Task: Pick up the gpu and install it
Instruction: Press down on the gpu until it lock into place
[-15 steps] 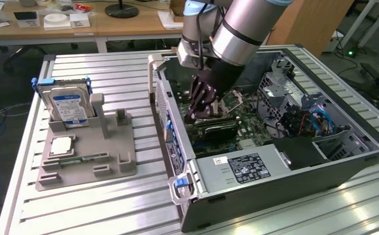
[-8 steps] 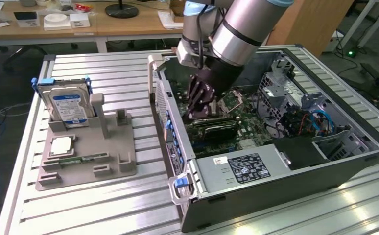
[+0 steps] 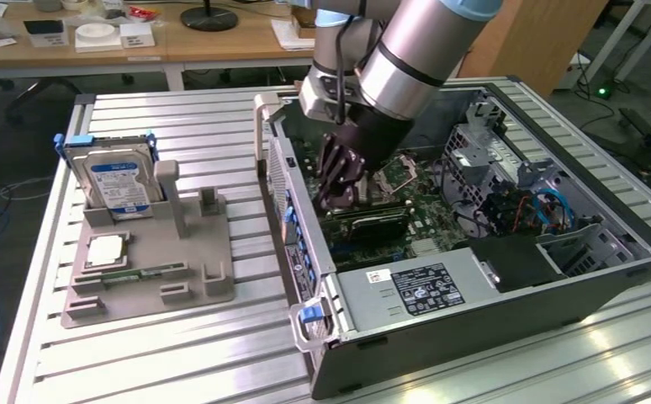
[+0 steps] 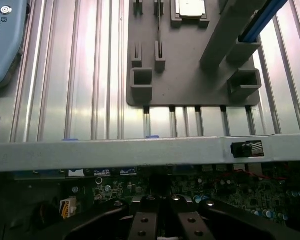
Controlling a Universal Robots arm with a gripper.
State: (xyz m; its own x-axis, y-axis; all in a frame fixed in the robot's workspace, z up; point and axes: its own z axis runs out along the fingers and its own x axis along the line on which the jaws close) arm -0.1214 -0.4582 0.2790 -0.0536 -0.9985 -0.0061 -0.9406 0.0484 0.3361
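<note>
Across ribbed aluminium bench (image 3: 191, 337): open black computer case (image 3: 505, 286) lying on its side, sheet-steel walls, motherboard (image 3: 415, 220) exposed, dense green board with small capacitors. Arm (image 3: 415, 59) reaching down into case, glossy grey tube with silver collar. Beside case, toward the exterior view's left: matte grey moulded fixture tray (image 3: 151, 278), square pockets and upright slotted posts, carrying hard drive (image 3: 120, 185) (silver, blue label), a square metal-lidded chip (image 3: 104, 250) and thin green memory stick (image 3: 146, 273).

Pincer (image 3: 339, 189) low over board, dark jointed fingers drawn fully together; nothing seen clamped between them. Wrist view: finger links (image 4: 160, 220) converging just above board.

Gpu (image 3: 373, 219): flat card with black cooler face, lying low on motherboard right beside pincer tip, apparently at its slot. Full seating not verifiable from these angles.

Judgement on step: press straight down, evenly along card's top edge, bracket end lined up with rear wall of case; avoid tilting, avoid side load on slot.
</note>
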